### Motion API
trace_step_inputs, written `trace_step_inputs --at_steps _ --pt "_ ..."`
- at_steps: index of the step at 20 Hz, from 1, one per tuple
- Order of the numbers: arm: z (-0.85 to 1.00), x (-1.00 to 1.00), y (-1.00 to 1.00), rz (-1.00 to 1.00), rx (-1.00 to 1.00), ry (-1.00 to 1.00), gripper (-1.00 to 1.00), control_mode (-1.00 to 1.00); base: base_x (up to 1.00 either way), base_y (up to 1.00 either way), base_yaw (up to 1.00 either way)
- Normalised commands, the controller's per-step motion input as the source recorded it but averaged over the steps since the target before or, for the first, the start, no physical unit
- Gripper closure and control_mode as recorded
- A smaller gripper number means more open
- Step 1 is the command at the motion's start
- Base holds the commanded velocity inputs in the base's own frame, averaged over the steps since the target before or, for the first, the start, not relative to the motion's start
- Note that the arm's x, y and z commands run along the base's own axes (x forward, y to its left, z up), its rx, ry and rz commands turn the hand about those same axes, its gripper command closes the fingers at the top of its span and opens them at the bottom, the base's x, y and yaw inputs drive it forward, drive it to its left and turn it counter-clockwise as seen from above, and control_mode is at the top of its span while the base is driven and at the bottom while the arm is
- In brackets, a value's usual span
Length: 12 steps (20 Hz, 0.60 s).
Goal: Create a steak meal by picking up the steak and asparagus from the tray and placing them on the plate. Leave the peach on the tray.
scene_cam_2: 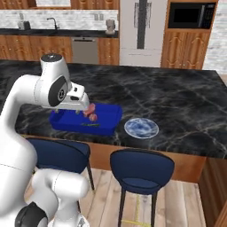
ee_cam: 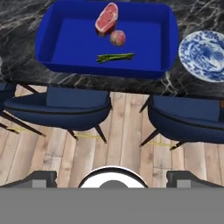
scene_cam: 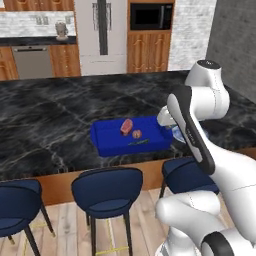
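Above the stools (ee_cam: 57,107) at the counter's near edge: hand (ee_cam: 112,177), fingers spread wide, holding and touching nothing. On the black marble counter (scene_cam: 45,120): blue tray (ee_cam: 65,39) holding steak (ee_cam: 107,18), peach (ee_cam: 117,38) just beside it, asparagus (ee_cam: 115,57) lying nearer the front wall. Plate (ee_cam: 204,54) sits on the counter just beside the tray, bare. Room: wooden floor, wood cabinets, fridge, microwave (scene_cam: 151,16) behind.
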Motion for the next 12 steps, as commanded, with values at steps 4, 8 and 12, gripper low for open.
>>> trace_step_inputs --at_steps 4,8,12 --pt "0.0 0.0 0.0 0.0 0.0 0.0 -1.0 1.0 0.47 -0.3 0.0" --pt "0.0 0.0 0.0 0.0 0.0 0.0 -1.0 1.0 0.65 -0.32 0.0" --pt "0.0 0.0 0.0 0.0 0.0 0.0 -1.0 1.0 0.65 -0.32 0.0"
